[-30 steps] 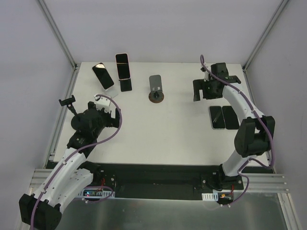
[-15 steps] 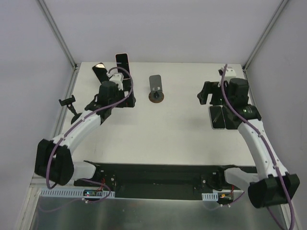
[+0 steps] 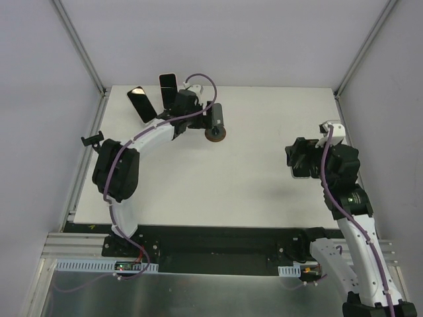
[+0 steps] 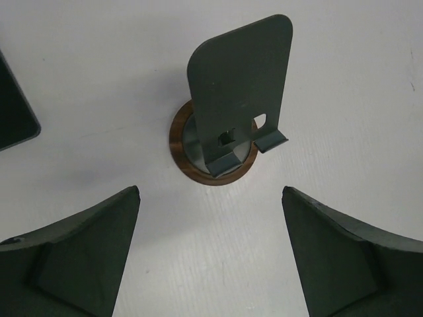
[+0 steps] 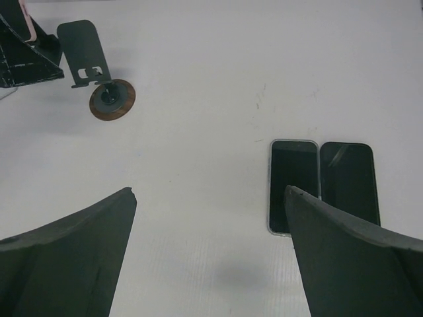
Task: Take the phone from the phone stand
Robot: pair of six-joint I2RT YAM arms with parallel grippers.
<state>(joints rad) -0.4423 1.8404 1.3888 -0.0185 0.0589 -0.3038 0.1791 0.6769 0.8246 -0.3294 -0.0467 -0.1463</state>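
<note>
The left gripper (image 4: 210,198) was seen spread wide and empty over a bare stand (image 4: 239,86), the right gripper (image 5: 210,198) equally open and empty, and the left one's aim was taken at that bare stand just ahead.

Table (image 3: 251,191): white, carrying everything.
Flat pair: light-rimmed phone (image 5: 294,185) & dark phone (image 5: 349,181) lying face-up, side by side, just abt touching.
Empty stand (image 4: 238,92): grey plate leaning back, sitting on round brown base (image 4: 177,142).
Black clip (image 3: 91,139): sticking up at table's L edge.
</note>
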